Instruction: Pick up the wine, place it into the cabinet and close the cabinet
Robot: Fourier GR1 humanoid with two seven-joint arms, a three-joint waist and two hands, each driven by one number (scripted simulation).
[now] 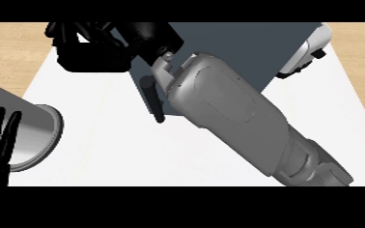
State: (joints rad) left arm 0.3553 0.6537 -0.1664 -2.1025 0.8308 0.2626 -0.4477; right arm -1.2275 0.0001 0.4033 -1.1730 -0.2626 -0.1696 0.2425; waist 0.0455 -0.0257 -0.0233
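1. Filling the middle of the view, the right forearm (pixel 235 111) is stretching from five o'clock toward eleven o'clock.
2. Its right hand (pixel 114 34) is sitting at the dark cabinet's (pixel 249 43) upper left corner, fingers curled; what they are gripping cannot be told.
3. No wine bottle is showing anywhere.
4. At eight o'clock the left hand (pixel 8 135) is resting open over the white bench (pixel 107 140).
5. Risk: the forearm may be clipping the cabinet's door edge (pixel 151 99), knocking it askew.
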